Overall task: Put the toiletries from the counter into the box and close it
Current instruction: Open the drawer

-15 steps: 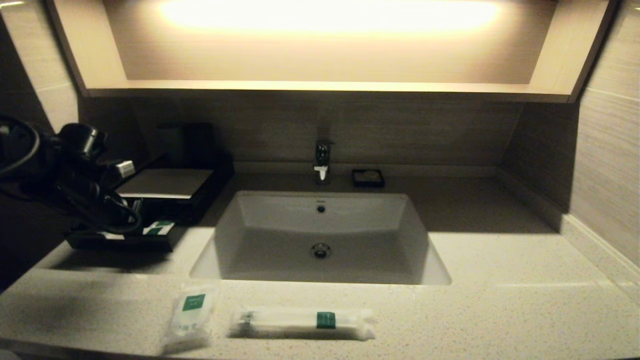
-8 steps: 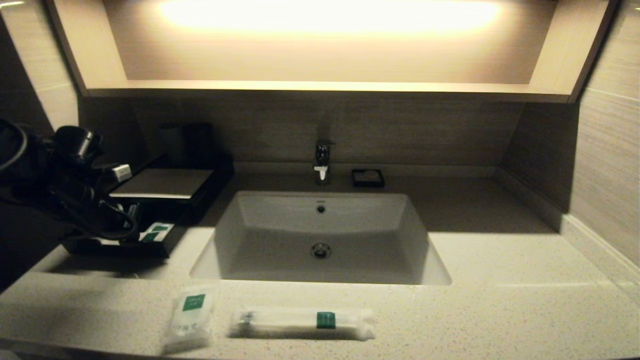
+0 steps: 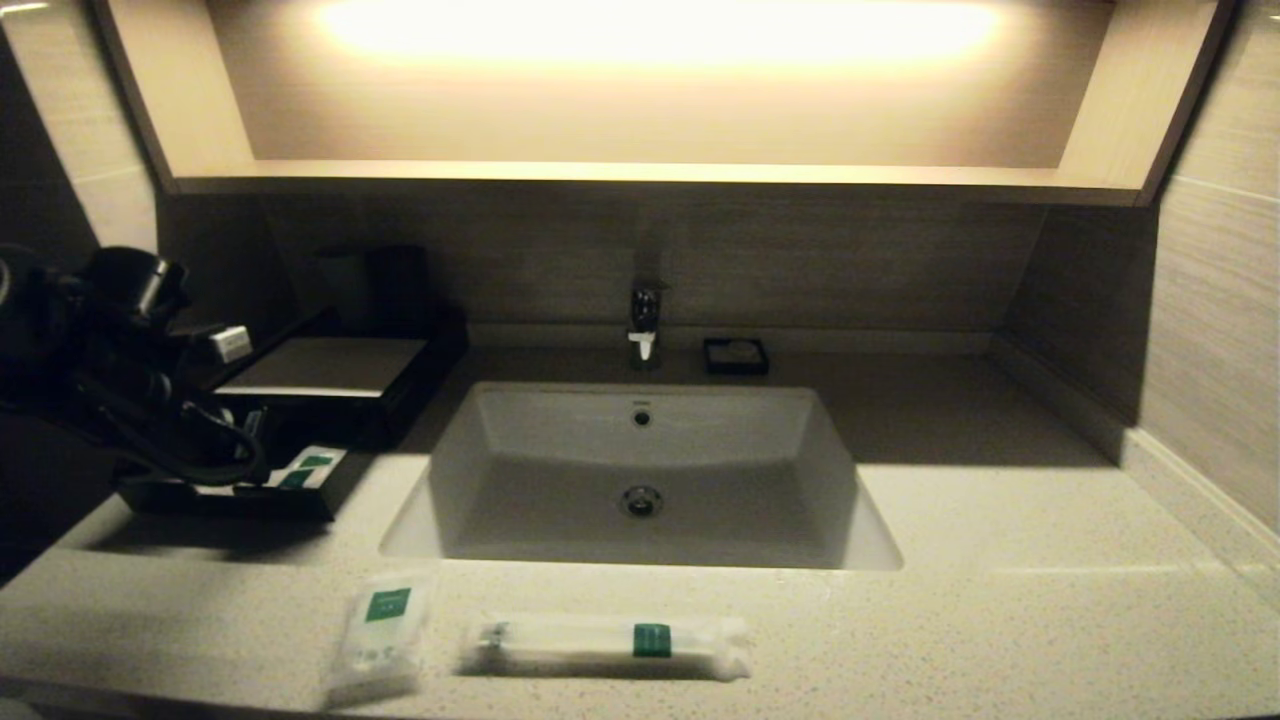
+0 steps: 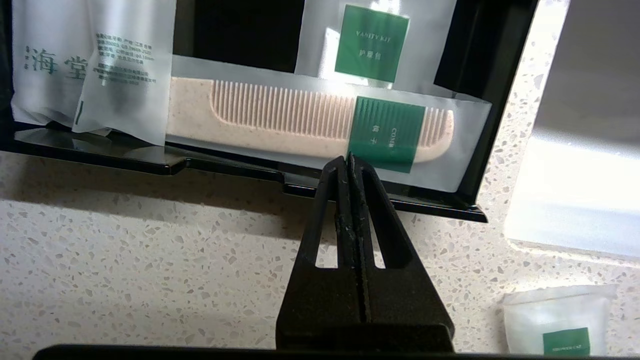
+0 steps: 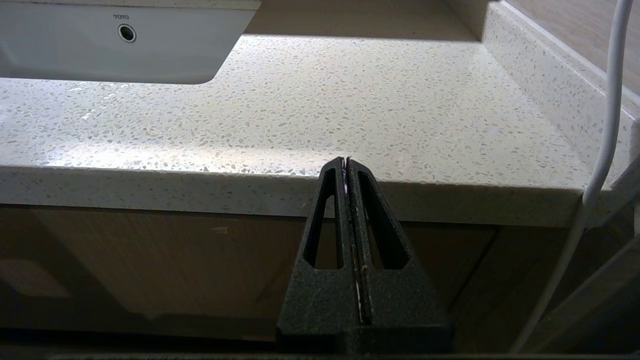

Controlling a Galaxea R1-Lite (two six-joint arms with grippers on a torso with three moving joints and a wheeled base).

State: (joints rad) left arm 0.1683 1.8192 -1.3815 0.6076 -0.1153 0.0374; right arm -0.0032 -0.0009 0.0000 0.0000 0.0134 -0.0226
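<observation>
The black box (image 3: 330, 385) sits far left on the pale speckled surface (image 3: 1000, 620), left of the sink, its drawer (image 3: 225, 495) pulled out toward the near side with packets lying inside. Two clear packets with green labels lie flat near the front edge: a squarish pouch (image 3: 380, 640) and, just right, a long one (image 3: 605, 645).

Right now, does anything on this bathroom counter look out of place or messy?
Two packets lie loose near the counter's front edge: a small pouch and a long packet. The box's drawer tray stands pulled out, a wrapped comb inside, the left gripper shut at its front edge. Nothing looks spilled or broken.
</observation>
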